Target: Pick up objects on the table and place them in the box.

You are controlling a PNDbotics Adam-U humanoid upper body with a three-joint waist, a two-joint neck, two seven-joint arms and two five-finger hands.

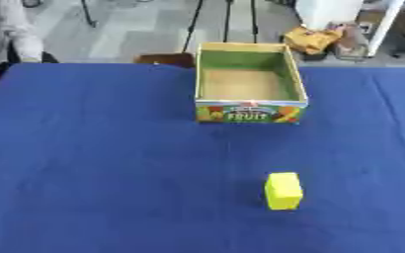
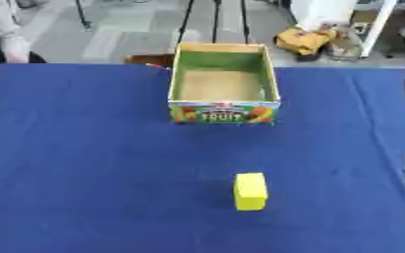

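Left eye view shows neither of my hands, so I cannot tell how my fingers stand. A yellow block [image 1: 283, 190] sits upright on the blue table [image 1: 94, 163], near me and slightly right of centre. Well beyond it, at the far side, the open cardboard box [image 1: 250, 111] with green inner walls stands with nothing inside.

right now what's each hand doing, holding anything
Left hand: not in view.
Right hand: not in view; only a sliver of arm shows at the right edge.
The yellow block lies unheld on the blue tablecloth.
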